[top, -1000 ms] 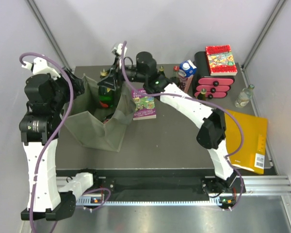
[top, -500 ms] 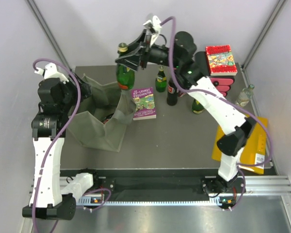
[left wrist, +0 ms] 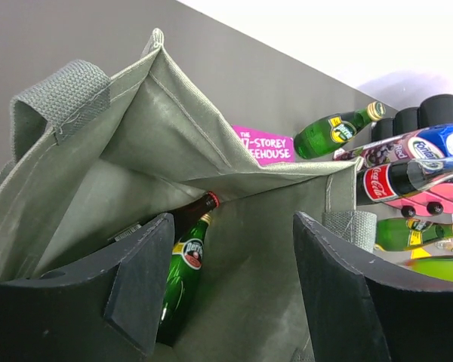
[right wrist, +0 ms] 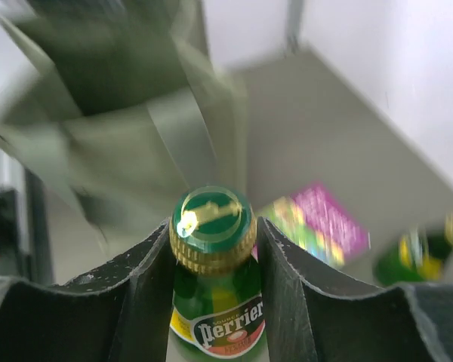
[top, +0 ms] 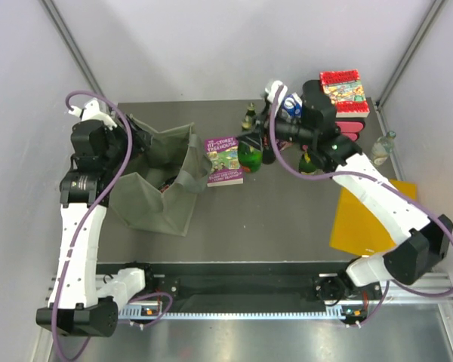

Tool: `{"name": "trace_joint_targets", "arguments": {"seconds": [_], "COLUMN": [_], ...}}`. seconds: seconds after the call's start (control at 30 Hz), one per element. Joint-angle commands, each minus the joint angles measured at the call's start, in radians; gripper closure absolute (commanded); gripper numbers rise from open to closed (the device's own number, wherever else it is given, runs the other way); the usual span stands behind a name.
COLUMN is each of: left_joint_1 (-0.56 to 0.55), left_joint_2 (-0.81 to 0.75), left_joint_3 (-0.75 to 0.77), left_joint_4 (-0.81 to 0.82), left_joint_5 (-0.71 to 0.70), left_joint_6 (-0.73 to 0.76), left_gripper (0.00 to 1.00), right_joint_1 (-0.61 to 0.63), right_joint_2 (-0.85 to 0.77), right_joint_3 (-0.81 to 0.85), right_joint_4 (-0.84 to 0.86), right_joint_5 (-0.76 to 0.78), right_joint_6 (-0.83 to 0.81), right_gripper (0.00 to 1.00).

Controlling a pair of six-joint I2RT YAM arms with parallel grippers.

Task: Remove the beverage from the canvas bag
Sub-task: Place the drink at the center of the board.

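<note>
Moved since half a second back: right arm and its load, from high over the bag's mouth across to high over the far middle of the bench, right of the book; left arm only slightly shifted, at the bag's left rim

1. Task's thing: green Perrier bottle (top: 251,156). It is out of the canvas bag (top: 147,200) and well apart from its rim. It hangs just right of the purple-covered book (top: 224,160) and near a back-row bottle (top: 249,115). Its base is still clear of the bench (top: 272,219).

2. Right fingers (right wrist: 140,302): narrow, closed on the bottle's neck just under the green-and-gold cap, one finger on each side.

3. Left fingers (left wrist: 136,294): wide apart and holding nothing, with only the open mouth of the bag showing between them.

4. Contents still in the bag, seen from the left wrist: a second green bottle (left wrist: 183,275) lying along the fold with its neck up, and a dark red-capped bottle (left wrist: 189,215) just beside it. The left arm is the nearer to both.

5. Governing relation: the held bottle's long axis runs straight away from the right wrist, cap toward the camera. Judged from this, it hangs roughly upright directly beneath the grip. The next move likely needs a plain vertical lowering, then a release. The book is close on the left and other bottles stand close behind, so any sideways drift risks a knock
</note>
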Motion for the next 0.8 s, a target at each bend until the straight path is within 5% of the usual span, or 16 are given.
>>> {"name": "trace_joint_targets", "arguments": {"seconds": [0.0,0.3,0.77], "left_joint_1": [-0.001,-0.002,-0.001], "left_joint_2": [0.007,0.024,0.018], "left_joint_3": [-0.005,-0.01,-0.022], "left_joint_4": [0.075,0.078,0.074], "left_joint_5": [-0.001,-0.039,-0.045], "left_joint_6": [-0.016,-0.036,-0.035], "left_gripper": [0.31,0.27,0.27], "right_joint_1": [-0.061,-0.165,-0.213], "right_joint_2": [-0.141,-0.241,-0.221], "right_joint_3": [-0.162,-0.616,-0.732], "right_joint_4": [0.131,0.49,0.582], "right_joint_5": [0.105,0.29,0.347], "right_joint_6": [-0.109,-0.11,-0.184], "right_gripper": [1.0,1.0,1.0]}}
